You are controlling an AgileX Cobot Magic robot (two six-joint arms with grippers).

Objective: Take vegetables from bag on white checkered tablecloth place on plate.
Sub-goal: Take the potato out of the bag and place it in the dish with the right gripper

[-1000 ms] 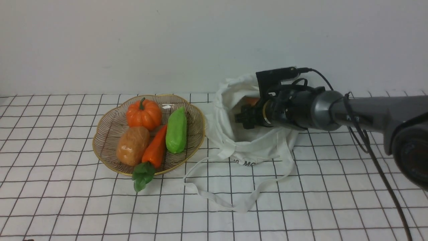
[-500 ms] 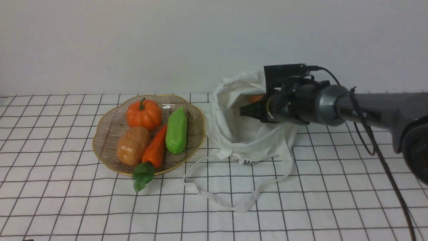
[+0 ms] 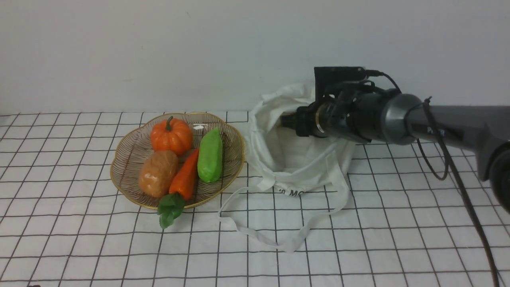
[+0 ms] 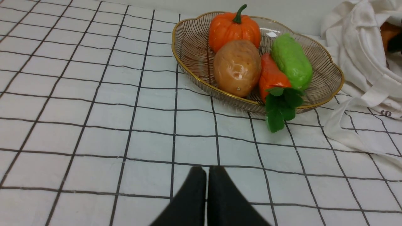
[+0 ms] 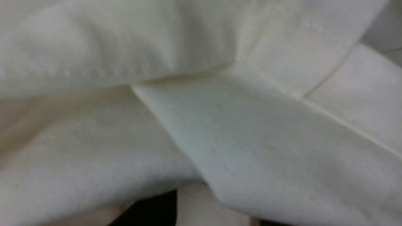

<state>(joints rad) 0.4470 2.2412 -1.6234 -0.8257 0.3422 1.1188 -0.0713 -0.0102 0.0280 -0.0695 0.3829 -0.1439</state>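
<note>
Orange-brown ball [image 4: 387,33] sat inside the bag [image 3: 295,167], and you caught only a sliver of it from the left wrist camera, just beside the dark tip of your right gripper [image 3: 287,119], which was poked into the bag's mouth. Cloth smothered the right wrist camera, so you couldn't tell whether those jaws were parted or gripping. Your left gripper [image 4: 206,201] hung pinched together over the white checkered tablecloth [image 4: 78,119], apart from the plate [image 4: 191,59].

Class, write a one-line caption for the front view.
Right gripper at the mouth of the white bag, beside a plate of pumpkin, potato, carrot and green vegetable on checkered tablecloth.
</note>
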